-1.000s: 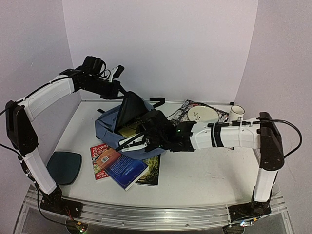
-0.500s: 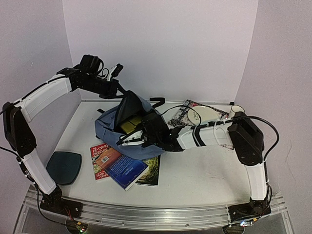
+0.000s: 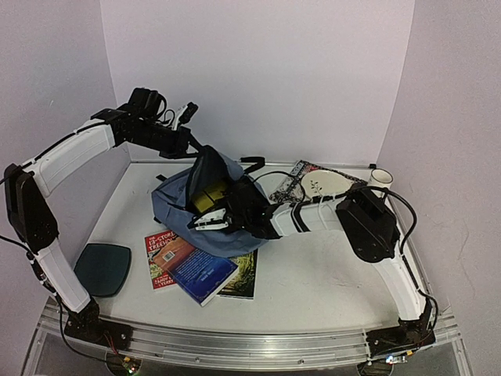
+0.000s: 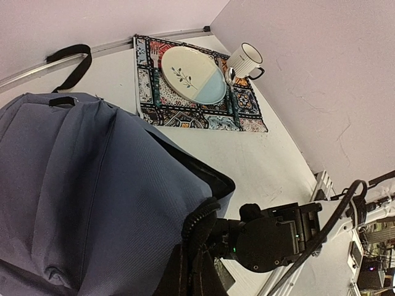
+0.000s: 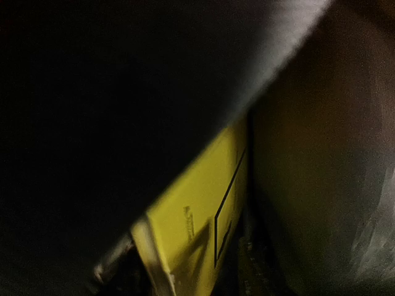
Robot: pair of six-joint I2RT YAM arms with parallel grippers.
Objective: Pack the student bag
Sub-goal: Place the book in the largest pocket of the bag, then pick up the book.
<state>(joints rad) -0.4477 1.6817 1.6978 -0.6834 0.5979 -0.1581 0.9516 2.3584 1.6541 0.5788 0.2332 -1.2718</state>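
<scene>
The slate-blue student bag (image 3: 176, 215) lies at mid-table with its mouth facing the front. My left gripper (image 3: 190, 146) is shut on the black zipper edge of the bag's flap and holds it raised. In the left wrist view the pinched edge (image 4: 200, 231) sits between the jaws and the bag's fabric (image 4: 74, 185) fills the left. My right gripper (image 3: 213, 208) reaches into the bag's mouth, shut on a yellow book (image 3: 205, 196). In the right wrist view the yellow book (image 5: 203, 222) stands against the dark lining; my fingers are hidden in the dark.
A blue book (image 3: 200, 272), a red book (image 3: 159, 252) and a dark green one (image 3: 244, 274) lie in front of the bag. A dark teal pad (image 3: 103, 268) sits at the front left. A patterned placemat (image 4: 185, 117) with a plate (image 4: 192, 66) and a mug (image 4: 245, 60) lies at the back right.
My right arm has stretched further left, pushing the gripper and yellow book deeper into the bag's mouth. The left gripper still holds the flap raised.
</scene>
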